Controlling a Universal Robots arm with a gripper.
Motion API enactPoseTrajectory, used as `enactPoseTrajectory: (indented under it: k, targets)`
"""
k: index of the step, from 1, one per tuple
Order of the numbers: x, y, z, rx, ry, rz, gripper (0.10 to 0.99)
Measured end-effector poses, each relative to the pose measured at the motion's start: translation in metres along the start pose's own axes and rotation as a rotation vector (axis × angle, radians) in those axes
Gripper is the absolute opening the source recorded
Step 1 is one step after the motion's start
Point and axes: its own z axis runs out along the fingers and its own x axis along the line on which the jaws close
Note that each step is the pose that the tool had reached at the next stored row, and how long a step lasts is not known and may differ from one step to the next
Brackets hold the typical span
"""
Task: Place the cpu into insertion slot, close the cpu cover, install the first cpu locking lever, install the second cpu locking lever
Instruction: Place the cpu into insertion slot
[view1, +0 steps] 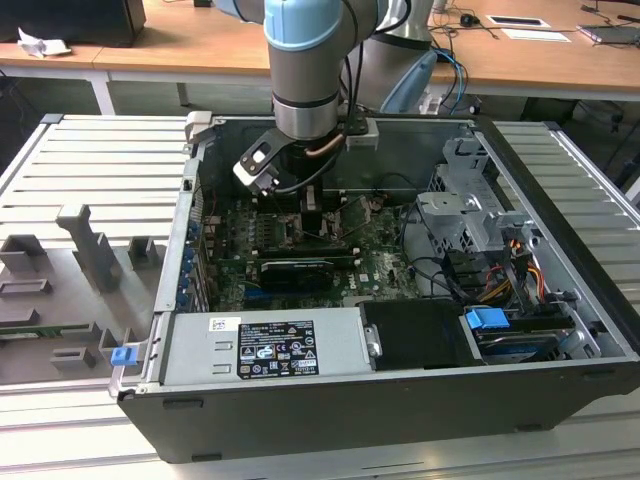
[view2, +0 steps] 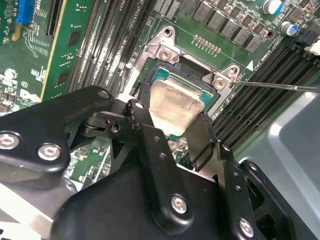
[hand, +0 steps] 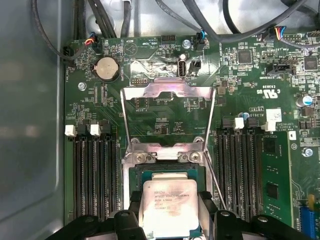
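Arm (view1: 305, 70) hung straight down into open case (view1: 330, 420), gripper (view1: 310, 207) low over green motherboard (view1: 385, 262); grey fixture tray (view1: 60, 300) on exterior view's left, beside case.

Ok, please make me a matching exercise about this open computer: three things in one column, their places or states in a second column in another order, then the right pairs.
Things
1. small flat silvery-beige square cpu
2. thin silvery metal frame cpu cover
3. long black memory slots

Places or states
A. in rows on both sides of the square dark insertion slot
B. hinged open, off the slot
C. gripped by the black gripper, over the slot

Pairs: 1-C, 2-B, 3-A
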Motion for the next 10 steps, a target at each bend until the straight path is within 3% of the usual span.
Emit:
enactPoseTrajectory:
  k: [10]
  targets:
    - [0.0015, -0.0001, 0.0048, 0.001, -0.0002, 0.004, 0.525]
